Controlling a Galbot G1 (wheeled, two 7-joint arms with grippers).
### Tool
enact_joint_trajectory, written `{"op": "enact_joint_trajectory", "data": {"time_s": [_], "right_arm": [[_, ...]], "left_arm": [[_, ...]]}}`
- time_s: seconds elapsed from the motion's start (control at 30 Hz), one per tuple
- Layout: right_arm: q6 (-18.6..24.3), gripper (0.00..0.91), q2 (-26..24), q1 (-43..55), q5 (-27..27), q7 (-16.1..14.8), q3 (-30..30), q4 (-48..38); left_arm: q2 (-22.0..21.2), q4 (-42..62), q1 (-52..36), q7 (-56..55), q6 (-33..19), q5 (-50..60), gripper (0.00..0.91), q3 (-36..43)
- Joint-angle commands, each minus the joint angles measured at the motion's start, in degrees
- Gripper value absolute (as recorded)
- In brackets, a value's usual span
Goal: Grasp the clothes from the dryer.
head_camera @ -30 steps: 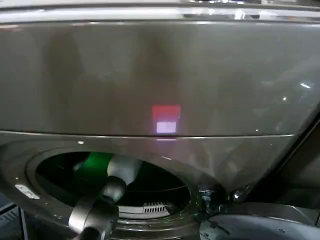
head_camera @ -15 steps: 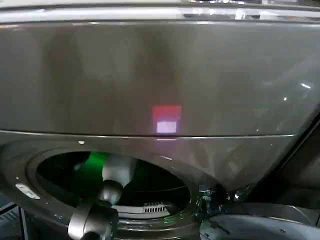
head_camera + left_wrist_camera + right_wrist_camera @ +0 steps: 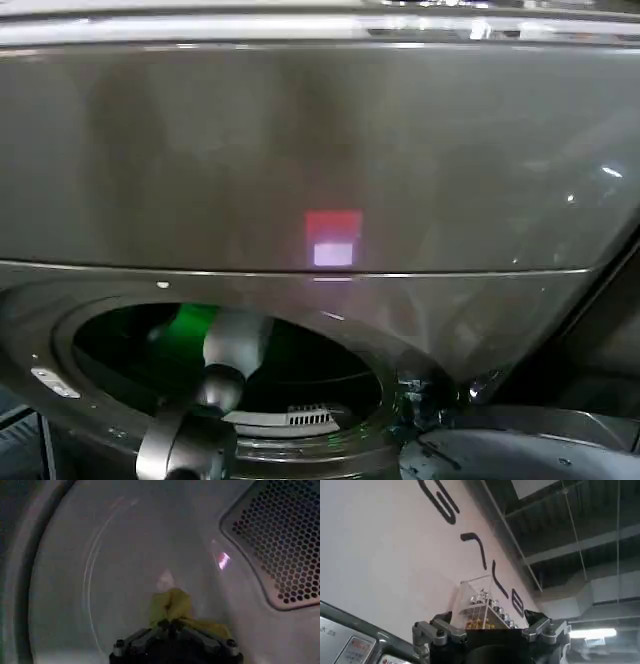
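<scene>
Presently, the left arm reaches through the round porthole of the dryer (image 3: 330,150), its wrist housing inside the opening. In the left wrist view the left gripper (image 3: 170,626) has its fingers pressed together on a fold of the clothes (image 3: 172,607); the pinched fabric bunches up just beyond the fingertips, with more of it trailing to one side against the drum wall (image 3: 125,555).

Risk assessment: the hold appears to be on a small fold only. Judged from this, the soft cloth could slip out if the arm draws back quickly, or if the trailing part drags on the drum or catches at the porthole rim (image 3: 60,345). The arm's elbow joint sits close to the lower rim, so a careless exit path may knock the metal lip.

The right gripper (image 3: 490,630) is parked away from the work, pointing up toward a wall and ceiling, and appears spread; a small clear angular object shows between its finger mounts, identity uncertain.

Materials: the cloth is yellow-green, limp and wrinkled, far smaller than the opening. The drum is smooth, pale, curved metal with a faint sheen; a perforated vent panel (image 3: 277,540) with a honeycomb hole pattern sits in it. The dryer front is glossy grey sheet metal, reflective.
</scene>
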Motion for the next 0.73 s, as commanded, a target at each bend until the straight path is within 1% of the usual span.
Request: {"op": "enact_joint_trajectory", "data": {"time_s": [0.03,0.73], "right_arm": [[0.2,0.907,0.1,0.0,0.0,0.1,0.2,0.0],[-0.5,0.907,0.0,-0.1,0.0,-0.3,1.0,0.6]], "left_arm": [[-2.8,-0.6,0.1,-0.3,0.1,0.2,0.000,0.4],[-2.8,-0.7,-0.3,-0.6,0.1,0.7,0.000,0.1]]}}
